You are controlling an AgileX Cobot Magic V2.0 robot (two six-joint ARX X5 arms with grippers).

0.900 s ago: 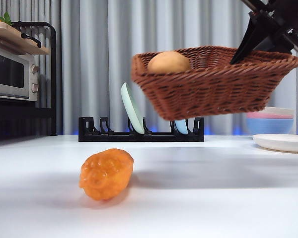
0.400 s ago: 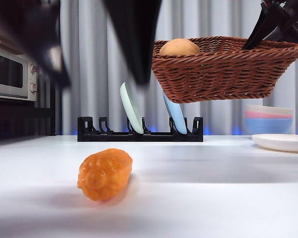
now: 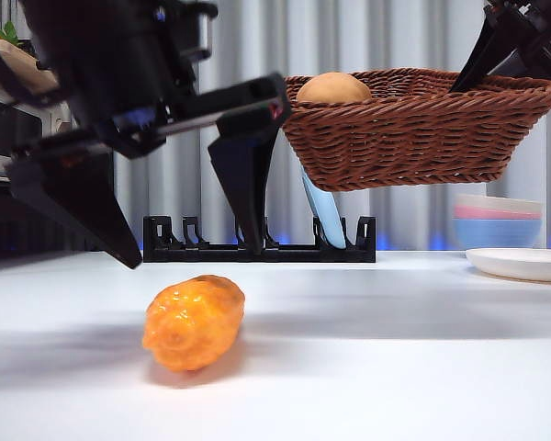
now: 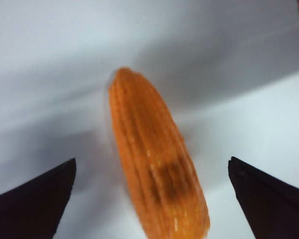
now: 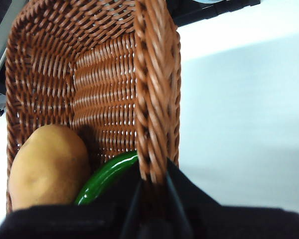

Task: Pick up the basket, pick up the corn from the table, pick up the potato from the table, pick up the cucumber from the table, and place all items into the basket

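Basket point(image 3: 422, 129), pinched aloft by the right hand point(image 5: 152, 186), holds potato point(image 5: 47, 167) and cucumber point(image 5: 107, 177); left hand point(image 3: 188, 243) spread over corn point(image 3: 193, 322).

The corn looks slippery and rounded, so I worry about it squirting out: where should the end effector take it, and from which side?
Grip the corn across its thick middle, coming straight down from above. It lies flat on the table, and the open left end effector already straddles its long axis, one jaw on each side. The tapered ends would probably slip.
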